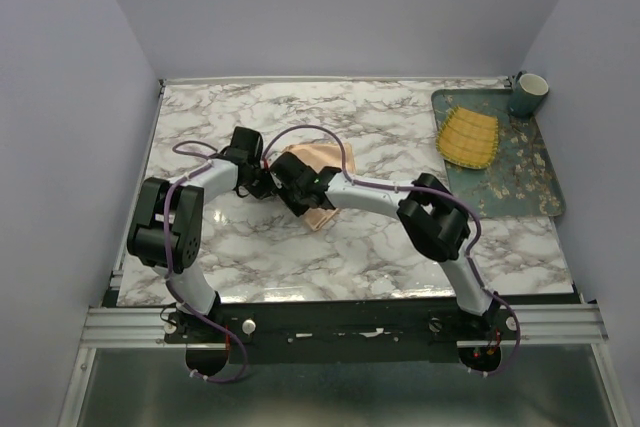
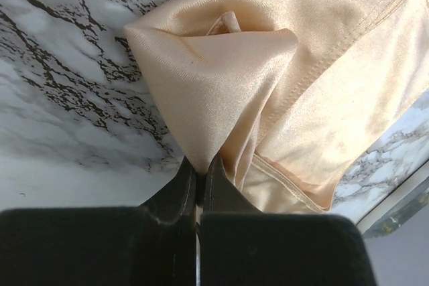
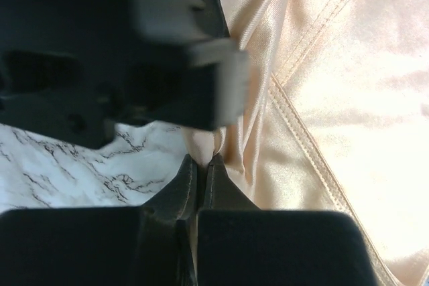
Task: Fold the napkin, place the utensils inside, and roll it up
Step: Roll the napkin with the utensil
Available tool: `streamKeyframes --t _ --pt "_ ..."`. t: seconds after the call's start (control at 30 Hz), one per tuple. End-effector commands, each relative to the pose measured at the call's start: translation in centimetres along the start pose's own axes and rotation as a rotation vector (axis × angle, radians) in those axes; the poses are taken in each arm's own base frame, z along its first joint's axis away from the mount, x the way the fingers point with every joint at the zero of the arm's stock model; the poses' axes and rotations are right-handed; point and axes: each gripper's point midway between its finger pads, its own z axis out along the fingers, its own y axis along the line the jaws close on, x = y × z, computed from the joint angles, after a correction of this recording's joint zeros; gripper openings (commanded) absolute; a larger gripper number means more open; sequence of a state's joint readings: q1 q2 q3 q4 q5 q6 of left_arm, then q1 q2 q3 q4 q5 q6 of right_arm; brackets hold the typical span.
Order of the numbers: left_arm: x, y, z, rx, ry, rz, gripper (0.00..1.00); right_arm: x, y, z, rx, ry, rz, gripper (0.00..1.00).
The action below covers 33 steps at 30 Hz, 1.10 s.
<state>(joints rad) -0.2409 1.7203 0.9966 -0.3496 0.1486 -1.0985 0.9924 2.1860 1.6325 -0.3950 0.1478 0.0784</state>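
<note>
Nearest us in the top view, both arms reach in from the bottom edge and meet left of centre. The left gripper has its jaws together, clamped on a peaked fold of the napkin, which fans up and to the right in its wrist view. The right gripper also has its jaws together, and as far as we can tell they nip a thin edge of cloth at the very tips. The napkin lies bunched on the table left of centre, mostly under the two wrists. Risks: the right bite looks shallow and the fabric is slick, so a pull could slip it free and drop that corner. The two grippers sit just beside each other, so any lateral move could make them collide. If they pull unevenly, we get a skewed, creased fold. Hidden: the dark blurred block in the upper left of the right wrist view covers the cloth there; we take it for the other arm. From above the arms cover most of the napkin, so we cannot tell its outline or layer count. We see no utensils in any view. At far right is a tray holding a yellow cloth, with a cup at its far corner.
</note>
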Motion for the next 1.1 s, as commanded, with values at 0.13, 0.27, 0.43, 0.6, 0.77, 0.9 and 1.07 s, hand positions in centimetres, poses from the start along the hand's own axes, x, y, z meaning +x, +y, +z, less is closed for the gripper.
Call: streamKeyframes --t 0.13,0.27,0.43,0.6,0.77,0.9,1.07 --pt "-2.5 -1.4 -1.5 0.118 -0.12 0.244 0.41 4.6 3.4 0.8 -0.374 0.148 0.145 0.0" --pt "-3.2 -2.5 -2.8 0.162 -0.156 0.311 0.52 4.4 3.7 0.6 -0.512 0.162 0.242 0.0" --pt "-3.4 -2.7 -4.8 0.184 -0.192 0.374 0.68 4.5 2.9 0.6 -0.642 0.187 0.343 0.0" --pt "-2.2 -1.2 -5.9 0.178 -0.18 0.364 0.68 4.0 2.0 0.4 -0.777 0.222 0.492 0.0" --pt "-0.3 -0.4 -5.7 0.224 -0.126 0.299 0.65 4.1 1.9 0.1 -0.879 0.275 0.621 0.0" --pt "0.4 0.5 -4.6 0.209 -0.103 0.257 0.65 4.1 1.4 0.2 -0.914 0.272 0.675 0.0" --pt "0.4 0.1 -3.4 0.229 -0.089 0.167 0.66 4.3 1.4 0.1 -0.934 0.27 0.725 0.0"
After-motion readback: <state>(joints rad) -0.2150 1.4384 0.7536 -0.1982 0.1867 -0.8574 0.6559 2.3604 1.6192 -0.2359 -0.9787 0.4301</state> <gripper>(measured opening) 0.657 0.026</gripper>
